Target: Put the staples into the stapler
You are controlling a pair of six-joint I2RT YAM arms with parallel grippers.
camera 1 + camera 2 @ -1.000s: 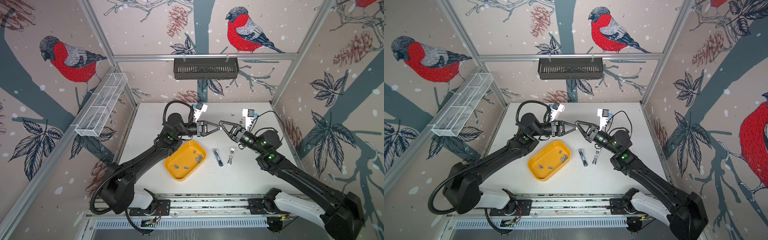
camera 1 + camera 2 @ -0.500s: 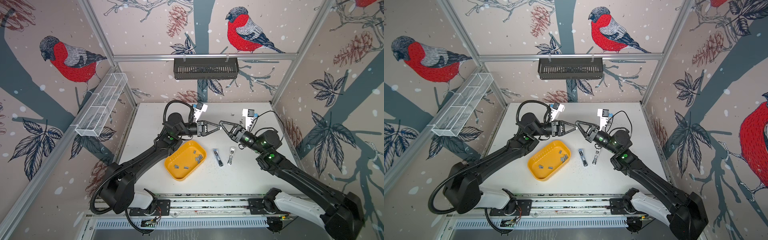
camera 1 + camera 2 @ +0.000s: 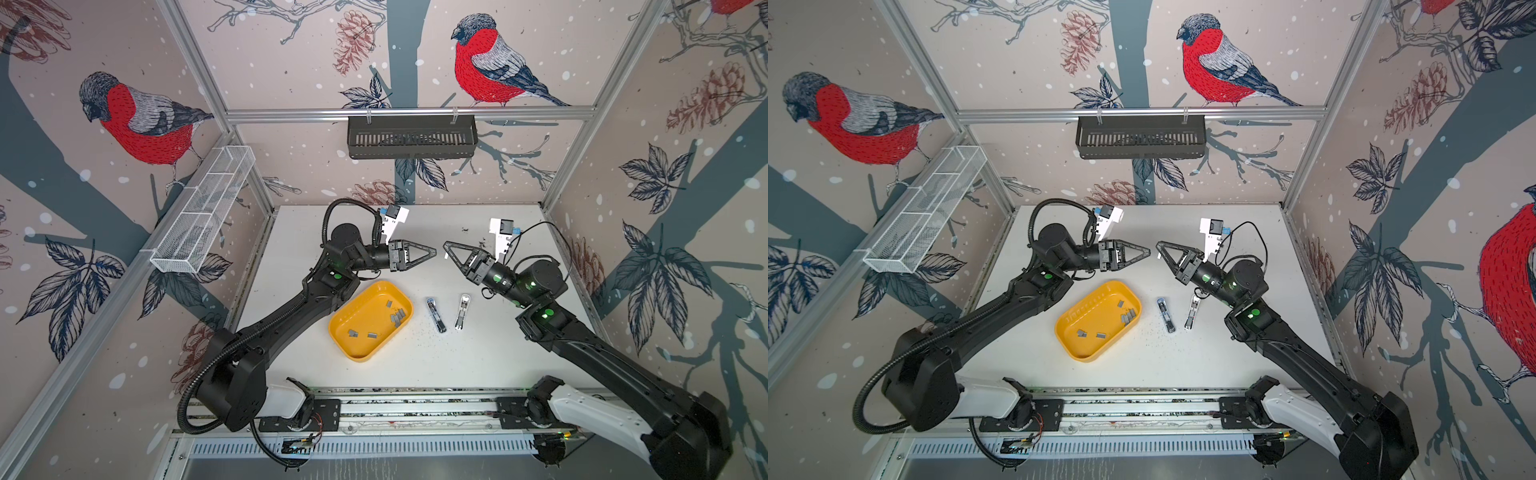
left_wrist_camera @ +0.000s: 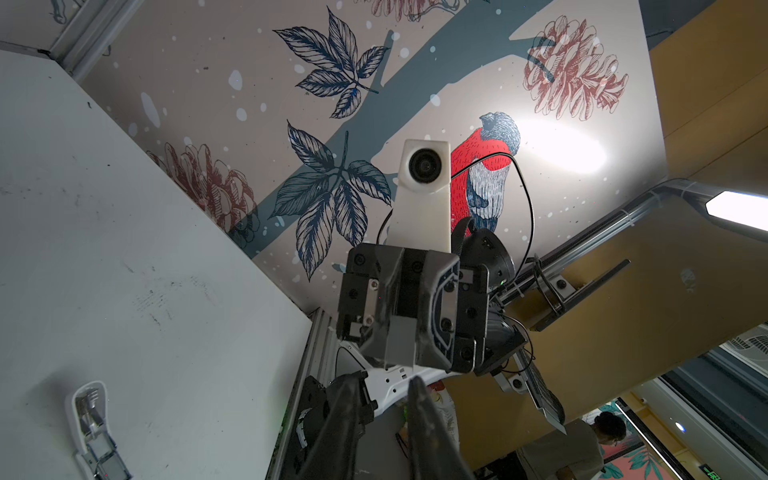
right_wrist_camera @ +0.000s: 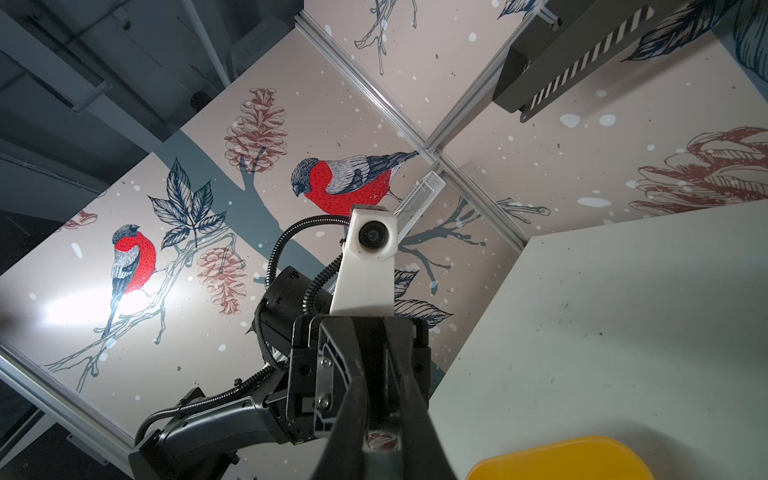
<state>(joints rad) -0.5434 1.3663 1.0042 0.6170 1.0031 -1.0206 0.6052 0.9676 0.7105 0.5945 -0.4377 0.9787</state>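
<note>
Past the yellow tray (image 3: 353,332), the left pincer (image 3: 433,252) stands narrowly parted, facing the right pincer (image 3: 445,248), which nips a staple strip (image 3: 446,256).

1. The left arm (image 3: 286,311) stretches forward from its base, elbow bent and wrist turned toward the middle.
2. The left gripper (image 3: 432,251) lies level and points right, its fingers (image 4: 347,411) slightly parted.
3. The right arm (image 3: 594,357) mirrors it from the other side.
4. The right gripper (image 3: 446,248) points left, jaws nearly closed.
5. The 2 tips face each other, just apart.
</note>
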